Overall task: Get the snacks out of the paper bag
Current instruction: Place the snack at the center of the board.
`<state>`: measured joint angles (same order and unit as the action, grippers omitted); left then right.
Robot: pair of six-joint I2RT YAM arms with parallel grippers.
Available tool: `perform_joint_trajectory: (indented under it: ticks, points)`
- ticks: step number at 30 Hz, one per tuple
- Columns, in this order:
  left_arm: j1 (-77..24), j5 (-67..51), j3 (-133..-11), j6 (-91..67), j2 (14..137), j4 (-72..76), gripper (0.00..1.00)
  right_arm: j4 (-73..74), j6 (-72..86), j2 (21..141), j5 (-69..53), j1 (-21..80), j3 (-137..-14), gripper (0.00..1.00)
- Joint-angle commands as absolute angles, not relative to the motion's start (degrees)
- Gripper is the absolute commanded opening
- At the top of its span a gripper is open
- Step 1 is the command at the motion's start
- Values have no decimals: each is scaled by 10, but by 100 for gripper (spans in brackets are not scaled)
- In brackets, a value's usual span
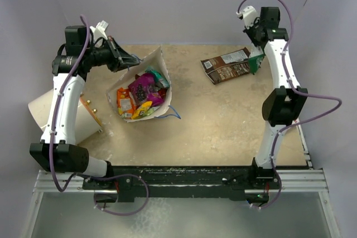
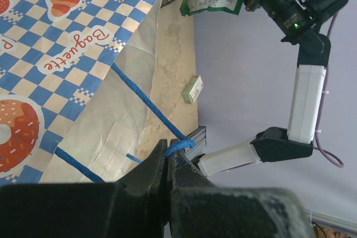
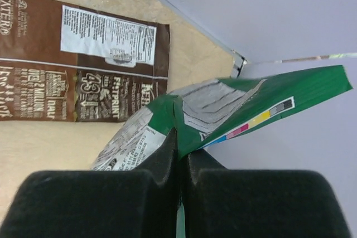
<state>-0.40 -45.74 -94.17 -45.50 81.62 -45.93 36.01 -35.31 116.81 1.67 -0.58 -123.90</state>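
Paper bag [image 1: 158, 62] mouth-up | left gripper [image 1: 136, 59]: handle [image 2: 181, 144] | right gripper [image 3: 179, 139]: snack [image 3: 251, 104]

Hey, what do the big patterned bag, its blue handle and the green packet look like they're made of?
The paper bag looks like matte paper: sharp fold creases, printed checks outside. The blue handle seems a twisted cord, probably fibre. The green packet looks like thin printed film, plastic or foil-lined: it crinkles and shows a back seam.
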Motion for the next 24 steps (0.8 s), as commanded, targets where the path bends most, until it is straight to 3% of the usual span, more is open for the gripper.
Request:
perform_joint_trajectory:
  ticks: [1, 5, 9, 15, 18, 24]
  points:
    - [-2, -480, -982, -436, 823, -467, 0, 308, -444, 1246, 23, 18, -1283, 0]
    - [-2, -483, -994, -436, 835, -468, 0, 275, -478, 1306, 67, 85, -1270, 0]
    - [-1, -483, -1009, -428, 847, -475, 0, 169, -561, 1290, 55, 133, -1132, 0]
    - [-1, -481, -995, -432, 847, -463, 0, 166, -548, 1266, 19, 137, -1080, 2]
    - [-1, -483, -985, -442, 846, -446, 0, 137, -540, 1238, 24, 137, -1017, 11]
    - [-1, -487, -967, -463, 844, -417, 0, 87, -539, 1188, -4, 134, -939, 12]
